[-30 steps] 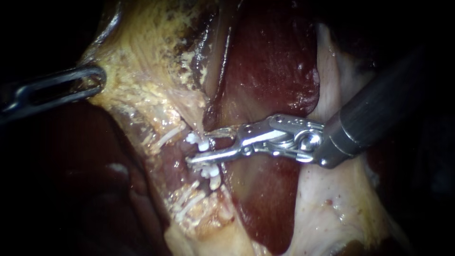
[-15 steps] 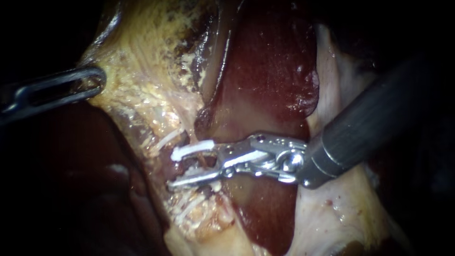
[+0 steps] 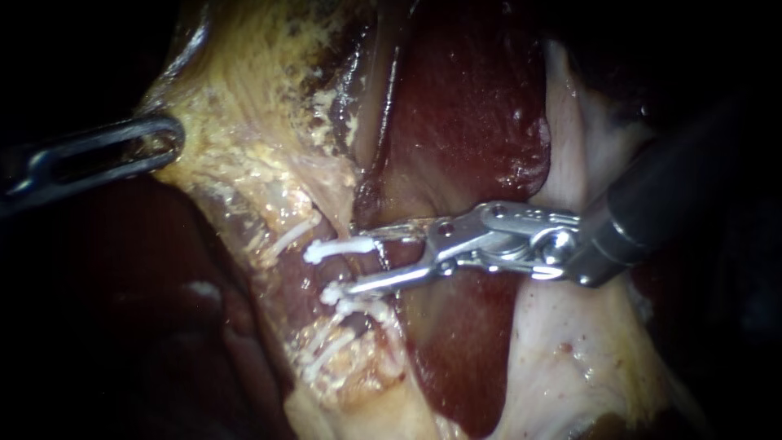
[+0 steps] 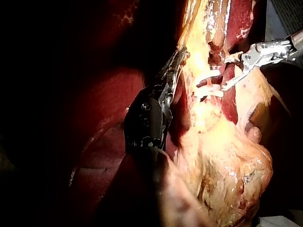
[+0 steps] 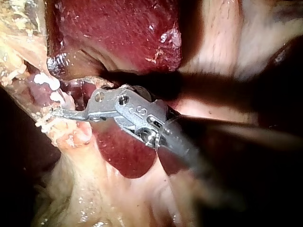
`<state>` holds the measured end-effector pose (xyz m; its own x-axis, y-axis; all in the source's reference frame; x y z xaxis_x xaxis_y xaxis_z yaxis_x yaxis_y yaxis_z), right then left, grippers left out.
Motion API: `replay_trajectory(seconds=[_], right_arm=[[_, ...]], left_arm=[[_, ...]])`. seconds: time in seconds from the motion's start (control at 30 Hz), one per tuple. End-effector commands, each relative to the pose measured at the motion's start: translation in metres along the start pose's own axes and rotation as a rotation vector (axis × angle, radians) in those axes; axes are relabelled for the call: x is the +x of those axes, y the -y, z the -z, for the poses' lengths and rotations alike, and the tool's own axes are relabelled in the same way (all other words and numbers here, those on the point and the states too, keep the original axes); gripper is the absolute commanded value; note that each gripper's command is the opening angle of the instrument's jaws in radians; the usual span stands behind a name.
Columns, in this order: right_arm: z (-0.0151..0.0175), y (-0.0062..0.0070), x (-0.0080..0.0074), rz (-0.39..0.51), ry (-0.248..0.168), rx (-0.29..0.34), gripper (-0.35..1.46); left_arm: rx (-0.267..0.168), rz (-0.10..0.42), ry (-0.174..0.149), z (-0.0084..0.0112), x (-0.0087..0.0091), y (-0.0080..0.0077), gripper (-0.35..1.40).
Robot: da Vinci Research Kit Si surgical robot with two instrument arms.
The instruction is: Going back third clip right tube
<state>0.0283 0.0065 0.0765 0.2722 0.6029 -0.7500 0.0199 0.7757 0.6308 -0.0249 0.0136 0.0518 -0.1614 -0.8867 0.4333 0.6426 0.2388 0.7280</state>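
Judging by the white clips point(image 3: 330, 249) just beyond your right instrument's point(image 3: 358, 262) open jaws, clipping looks done; only withdrawal remains.

Liver and the tissue around it
Dark red liver point(image 3: 472, 122) fills the middle, with yellow fatty tissue point(image 3: 244, 114) draped to its left and pale glistening membrane point(image 3: 562, 350) at lower right

**Right instrument pulls back from the clip**

The right instrument point(image 3: 570, 244) has drawn back, rightward and upward. Its open pincer point(image 3: 356, 262), reaching well past the white clip point(image 3: 330, 249) half a second ago, now stands at the clip's near end.
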Motion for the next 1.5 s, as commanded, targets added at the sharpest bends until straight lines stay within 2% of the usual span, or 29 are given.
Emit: replay_trajectory(seconds=[0.03, 0.2, 0.33, 0.67, 0.8, 0.9, 1.0, 1.13, 1.27, 1.37, 1.5], right_arm=[[0.0009, 0.0001, 0.0003, 0.046, 0.002, 0.004, 0.60], [0.0042, 0.0008, 0.0013, 0.204, 0.006, 0.017, 0.60], [0.0061, 0.0016, 0.0022, 0.259, 0.010, 0.029, 0.60], [0.0097, 0.0042, 0.0040, 0.269, 0.000, 0.049, 0.60], [0.0107, 0.0049, 0.0046, 0.266, -0.006, 0.050, 0.60], [0.0110, 0.0050, 0.0049, 0.263, -0.009, 0.048, 0.60], [0.0111, 0.0050, 0.0049, 0.263, -0.015, 0.047, 0.60], [0.0113, 0.0050, 0.0049, 0.262, -0.014, 0.044, 0.60], [0.0115, 0.0049, 0.0049, 0.261, -0.014, 0.042, 0.60], [0.0116, 0.0048, 0.0050, 0.259, -0.017, 0.039, 0.60], [0.0118, 0.0047, 0.0053, 0.256, -0.019, 0.035, 0.60]], left_arm=[[0.001, -0.001, 0.000, -0.0001, 0.0000, -0.0001, -0.35], [0.003, -0.004, 0.001, -0.0008, 0.0005, -0.0007, -0.35], [0.008, -0.001, 0.001, -0.0015, 0.0011, -0.0012, -0.35], [0.014, -0.034, 0.006, -0.0026, 0.0020, -0.0015, -0.35], [0.016, -0.036, 0.008, -0.0038, 0.0024, -0.0017, -0.35], [0.023, -0.045, 0.008, -0.0056, 0.0033, -0.0019, -0.35], [0.038, -0.057, 0.008, -0.0084, 0.0047, -0.0018, -0.35], [0.040, -0.082, -0.028, -0.0128, 0.0070, -0.0019, -0.35], [0.047, -0.098, -0.056, -0.0165, 0.0091, -0.0023, -0.35], [0.056, -0.108, -0.070, -0.0180, 0.0101, -0.0028, -0.35], [0.064, -0.113, -0.077, -0.0182, 0.0099, -0.0029, -0.35]])
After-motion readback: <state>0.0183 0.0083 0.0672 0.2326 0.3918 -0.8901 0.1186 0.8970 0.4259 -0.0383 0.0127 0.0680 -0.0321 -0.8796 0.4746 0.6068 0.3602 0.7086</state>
